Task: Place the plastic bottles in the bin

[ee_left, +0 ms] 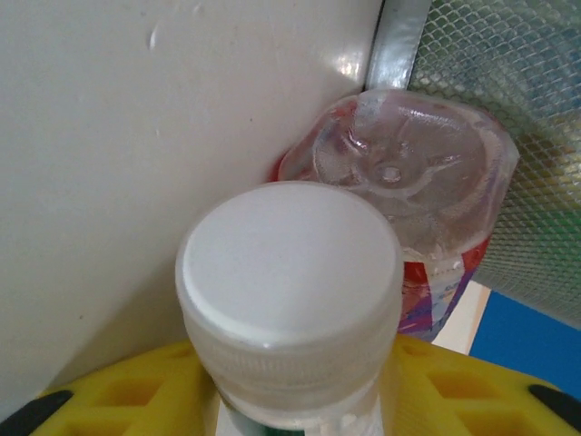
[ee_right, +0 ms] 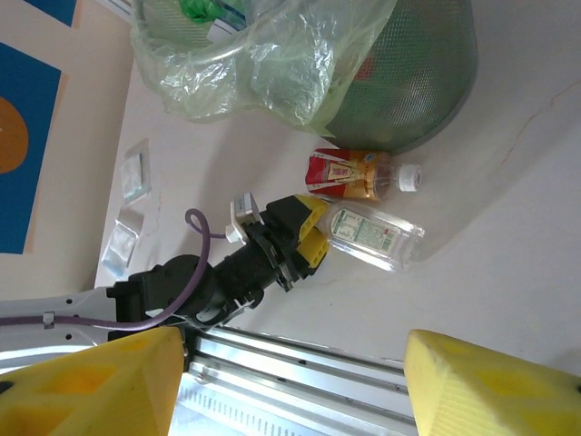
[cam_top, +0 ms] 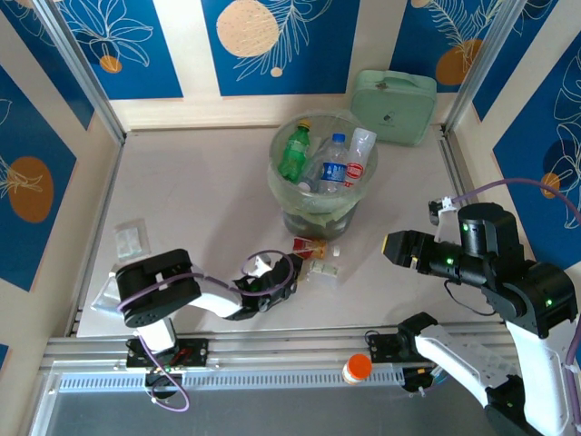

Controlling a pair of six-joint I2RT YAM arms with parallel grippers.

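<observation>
A clear plastic bottle (cam_top: 325, 271) (ee_right: 374, 236) with a green-printed label lies on the table in front of the bin (cam_top: 277, 182) (ee_right: 413, 100). My left gripper (cam_top: 304, 268) (ee_left: 290, 400) (ee_right: 316, 234) is closing on its neck, just behind the white cap (ee_left: 289, 272). A red-labelled bottle (cam_top: 310, 247) (ee_left: 399, 173) (ee_right: 349, 173) lies right beside it, against the bin's mesh wall. Several bottles sit inside the bin, among them a green one (cam_top: 295, 153) and a blue-capped one (cam_top: 334, 165). My right gripper (cam_top: 392, 247) (ee_right: 290, 391) hangs open to the right, holding nothing.
A mint-green zip case (cam_top: 395, 106) stands behind the bin. Small clear packets (cam_top: 132, 238) (ee_right: 134, 177) lie at the table's left. An orange-capped item (cam_top: 358, 367) rests on the front rail (cam_top: 272, 350). The bin's pale green bag (ee_right: 263, 64) spills over its rim.
</observation>
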